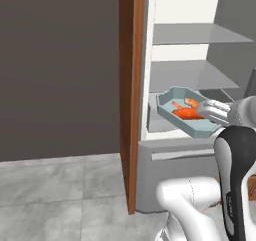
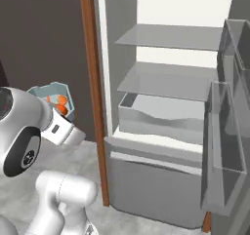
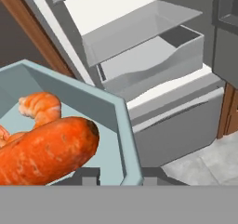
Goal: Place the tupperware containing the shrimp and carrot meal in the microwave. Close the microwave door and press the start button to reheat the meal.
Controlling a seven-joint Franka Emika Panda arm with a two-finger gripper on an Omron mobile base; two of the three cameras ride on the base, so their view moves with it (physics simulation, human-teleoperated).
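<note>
Matt pale plastic tupperware (image 1: 186,111), glossy orange carrot (image 3: 44,151), translucent fridge shelves (image 2: 166,81), wood-brown side panel (image 1: 131,85)

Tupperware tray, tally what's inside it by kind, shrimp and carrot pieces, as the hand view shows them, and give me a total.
Inside the tupperware, hand view:
Shrimp: 1
Carrot: 1
Total: 2
A small orange bit at the left edge is too cut off to tell.

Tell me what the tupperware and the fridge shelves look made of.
The tupperware looks like matte pale blue-grey plastic: thin flared walls, uniform colour, no gloss. The fridge shelves look like glass or clear plastic: thin, flat, greyish and slightly see-through. The drawer beneath looks like translucent grey plastic; the render leaves that open.
</note>
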